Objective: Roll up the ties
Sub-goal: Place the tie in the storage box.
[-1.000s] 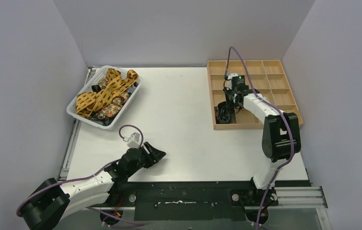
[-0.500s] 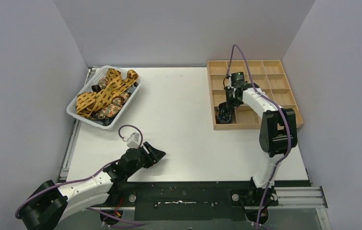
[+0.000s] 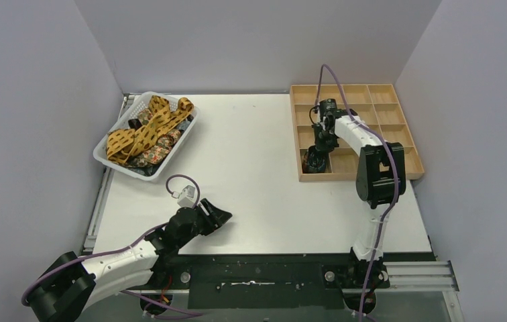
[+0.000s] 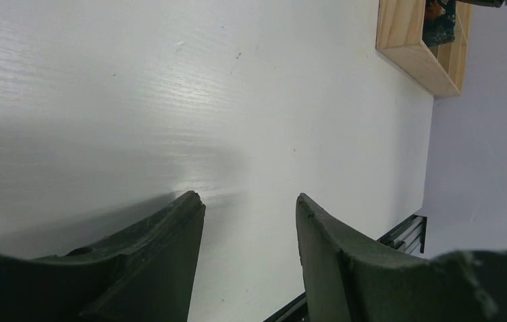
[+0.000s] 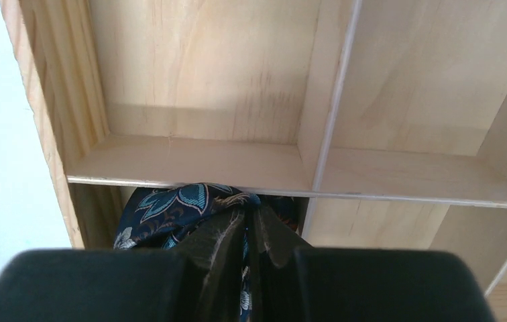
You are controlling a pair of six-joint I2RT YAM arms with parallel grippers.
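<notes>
A rolled dark navy floral tie (image 3: 314,159) sits in the near-left compartment of the wooden organiser (image 3: 398,131). My right gripper (image 3: 318,150) reaches down into that compartment and is shut on a fold of this tie (image 5: 170,211), its fingertips (image 5: 264,225) pressed together on the fabric. More ties, mustard-yellow spotted (image 3: 145,129) and dark floral, lie piled in the white basket (image 3: 105,160) at the far left. My left gripper (image 3: 218,218) rests low over the bare table near the front, open and empty (image 4: 247,204).
The organiser's other compartments (image 5: 197,74) show bare wood. In the left wrist view the organiser's corner (image 4: 415,54) shows at the far right, with the table's front edge rail (image 4: 408,231) close by. Purple cables run along both arms.
My right arm has swung its elbow in toward the organiser and stands more upright, while its gripper has stayed in the near-left compartment. The left arm has not moved.
</notes>
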